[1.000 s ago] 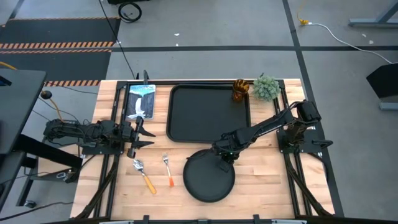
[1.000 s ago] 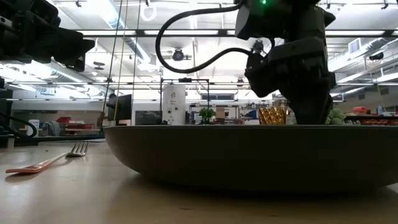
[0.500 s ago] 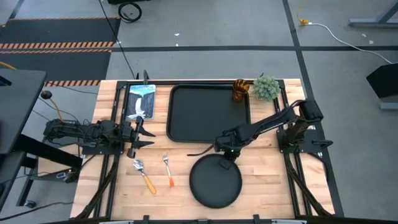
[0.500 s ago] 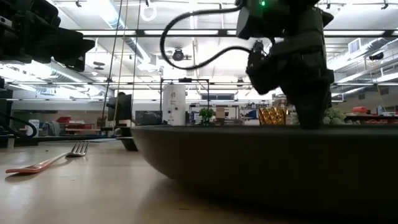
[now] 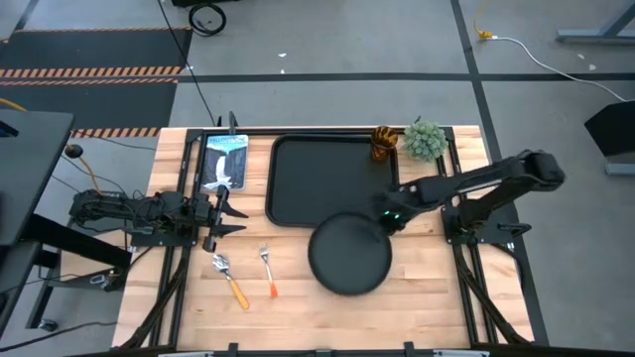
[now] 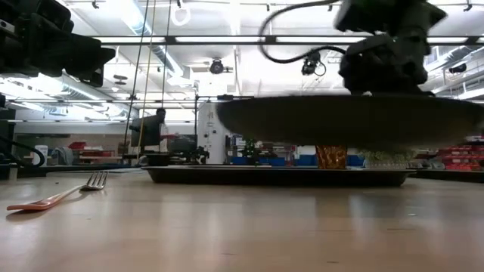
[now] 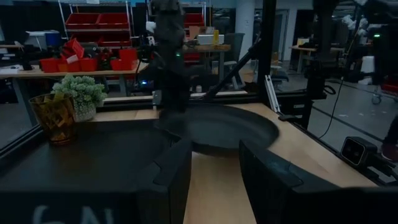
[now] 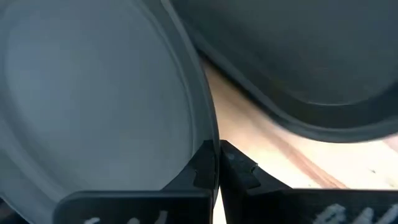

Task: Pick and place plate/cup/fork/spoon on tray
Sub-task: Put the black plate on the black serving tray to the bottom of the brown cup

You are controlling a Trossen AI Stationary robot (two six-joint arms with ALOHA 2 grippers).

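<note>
The round black plate [image 5: 349, 254] hangs above the table, just in front of the black tray [image 5: 332, 180], with my right gripper [image 5: 389, 220] shut on its rim. In the low view the plate [image 6: 355, 121] floats level above the tray's rim [image 6: 276, 175]. The amber cup [image 5: 383, 142] stands at the tray's far right corner. The fork [image 5: 268, 271] and the spoon [image 5: 230, 278] lie flat on the wood at the near left. My left gripper [image 5: 223, 211] waits open at the table's left, by the tray's left side. My right gripper pinches the plate's raised rim [image 8: 208, 140] between its two fingers, at the plate's far right edge [image 5: 381, 230]. The fingers come slanting down from the table's far right. The plate is lifted clear of the table and hangs about level.
A small green plant [image 5: 425, 139] stands to the right of the cup. A blue and white packet [image 5: 224, 162] lies left of the tray. Bare wood stretches along the near edge [image 5: 397, 307].
My right gripper has shut on the plate's rim. The plate first slid a little toward the table's right. Then the gripper rose and went toward the far right, lifting the plate clear of the table and carrying it toward the tray.
</note>
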